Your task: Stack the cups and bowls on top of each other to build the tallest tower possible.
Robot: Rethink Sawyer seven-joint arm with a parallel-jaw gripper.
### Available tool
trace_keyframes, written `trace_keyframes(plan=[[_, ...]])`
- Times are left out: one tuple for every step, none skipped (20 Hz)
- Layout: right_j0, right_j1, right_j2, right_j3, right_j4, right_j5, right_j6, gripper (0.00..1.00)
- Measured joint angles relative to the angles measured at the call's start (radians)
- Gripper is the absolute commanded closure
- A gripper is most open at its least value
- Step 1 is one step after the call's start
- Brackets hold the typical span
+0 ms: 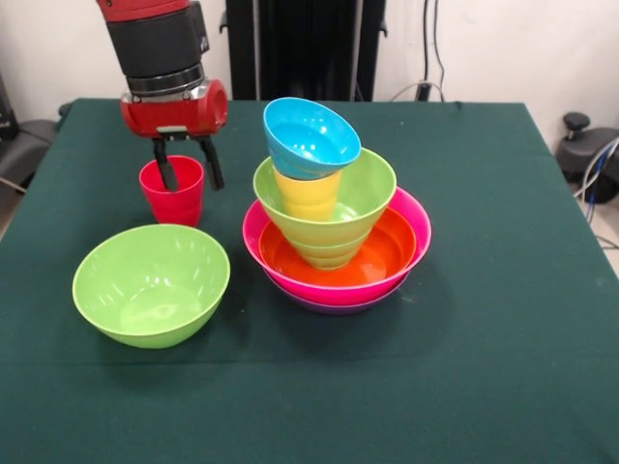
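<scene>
The tower stands at the table's middle: a purple bowl lowest, then a hot pink bowl, an orange bowl and lime green bowls. A yellow cup stands in them. A sky blue bowl rests tilted on the cup. A red cup stands upright to the left of the tower. My gripper is open over it, one finger inside the cup and the other outside its right wall. A large lime green bowl sits alone at the front left. The orange cup is hidden.
The dark green table reaches to the picture's front and right. The black pedestal stands behind the table. A black chair base and cables lie off the right edge.
</scene>
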Motion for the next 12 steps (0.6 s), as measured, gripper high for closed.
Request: trace_keyframes(plan=[[0.001, 0.002, -0.002, -0.003, 0.000, 0.000, 0.000, 0.00], [0.003, 0.007, -0.008, -0.010, -0.003, 0.000, 0.000, 0.00], [0.005, 0.012, -0.011, -0.015, -0.010, 0.000, 0.000, 0.00], [0.006, 0.014, -0.013, -0.017, -0.014, 0.000, 0.000, 0.00], [0.007, 0.017, -0.015, -0.019, -0.018, 0.000, 0.000, 0.00], [0.008, 0.020, -0.017, -0.023, -0.027, 0.000, 0.000, 0.00], [0.009, 0.024, -0.019, -0.026, -0.037, 0.000, 0.000, 0.00], [0.011, 0.029, -0.021, -0.032, -0.053, 0.000, 0.000, 0.00], [0.012, 0.033, -0.023, -0.035, -0.062, 0.000, 0.000, 0.00], [0.013, 0.035, -0.023, -0.036, -0.066, 0.000, 0.000, 0.00], [0.015, 0.039, -0.025, -0.039, -0.076, 0.000, 0.000, 0.00], [0.017, 0.044, -0.028, -0.041, -0.084, 0.000, 0.000, 0.00]])
